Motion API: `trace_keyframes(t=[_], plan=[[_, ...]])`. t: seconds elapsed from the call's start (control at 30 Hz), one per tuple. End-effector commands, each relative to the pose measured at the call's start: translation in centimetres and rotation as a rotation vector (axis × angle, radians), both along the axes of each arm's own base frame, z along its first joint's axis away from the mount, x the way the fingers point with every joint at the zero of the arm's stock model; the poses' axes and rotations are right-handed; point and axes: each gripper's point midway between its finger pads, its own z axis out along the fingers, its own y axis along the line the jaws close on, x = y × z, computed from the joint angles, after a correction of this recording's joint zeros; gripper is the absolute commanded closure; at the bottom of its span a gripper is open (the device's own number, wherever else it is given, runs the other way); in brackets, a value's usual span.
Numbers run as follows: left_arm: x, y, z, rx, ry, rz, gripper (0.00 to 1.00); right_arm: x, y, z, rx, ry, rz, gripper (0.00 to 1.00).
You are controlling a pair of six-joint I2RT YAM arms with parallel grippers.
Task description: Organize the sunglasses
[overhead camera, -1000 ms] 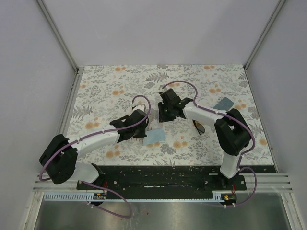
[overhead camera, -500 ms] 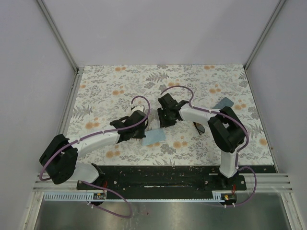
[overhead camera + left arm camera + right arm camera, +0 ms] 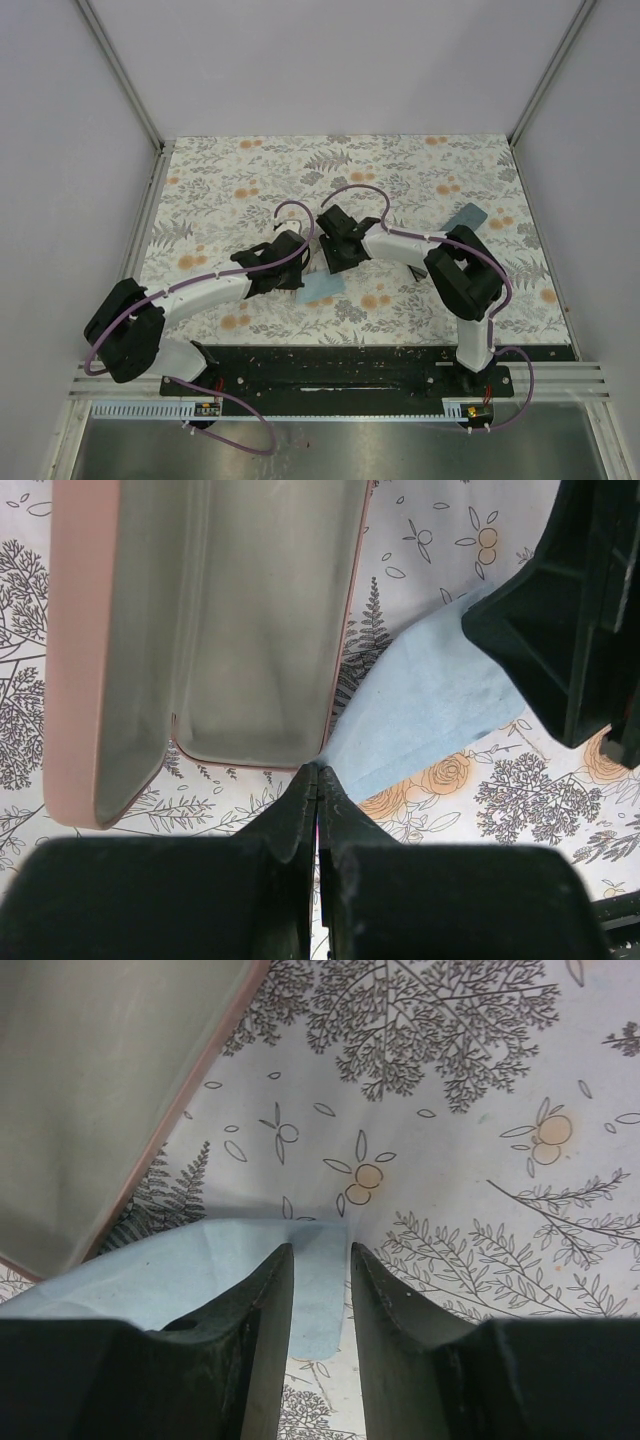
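Observation:
The sunglasses show only in part, dark, at the edge of my right arm; the rest is covered by the arm in the top view. An open pink case (image 3: 72, 660) lies with its pale grey inside up, also at the upper left of the right wrist view (image 3: 100, 1070). A light blue cloth (image 3: 430, 710) (image 3: 322, 287) lies against the case's near corner. My left gripper (image 3: 318, 772) (image 3: 293, 268) is shut, its tips at the case's rim where the cloth begins. My right gripper (image 3: 318, 1260) (image 3: 333, 262) is open, low over the mat, with the cloth's (image 3: 150, 1280) corner between its fingers.
A second light blue cloth (image 3: 465, 215) lies at the right of the floral mat (image 3: 240, 190). The two grippers are close together at the mat's middle; the right one shows as a black block (image 3: 570, 610) in the left wrist view. Metal rails edge the mat.
My right gripper has moved left and nearer, down to the cloth beside the case, and its jaws have spread wider. The left arm has stayed put.

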Motion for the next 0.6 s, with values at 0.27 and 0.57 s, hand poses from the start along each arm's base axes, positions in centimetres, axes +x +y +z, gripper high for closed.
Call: trace_keyframes(t=[0.27,0.57], plan=[[1.0,-0.5,0.6,-0.01,-0.032,0.018,1.0,-2.7,-0.6,-3.6,-0.121,0.06,0.05,1.0],[0.5,-0.2,0.8,-0.048,-0.03,0.049,1.0,-0.9,2.1,0.8,0.022,-0.039,0.071,1.0]])
